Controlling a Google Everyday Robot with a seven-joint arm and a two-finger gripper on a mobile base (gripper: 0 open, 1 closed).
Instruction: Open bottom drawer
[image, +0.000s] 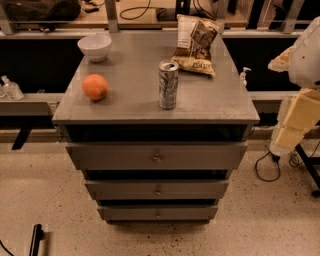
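The bottom drawer (157, 213) is the slimmest, narrowest grey front at the foot of the grey cabinet (155, 112), with a small round knob (158, 215) at its middle. It looks closed, set back under the mid-sized drawer (157, 190) and the widest top drawer (156, 157). My arm, white and cream coloured, hangs at the right edge of the view. Its gripper (286, 137) is to the right of the cabinet, higher than the cabinet top and well apart from the bottom drawer's knob.
On the cabinet top are a white bowl (95, 46), an orange (95, 86), a can (168, 84) and a chip bag (196, 45). A black cable (265, 172) lies on the floor at the right, and a black object (35, 240) at the bottom left.
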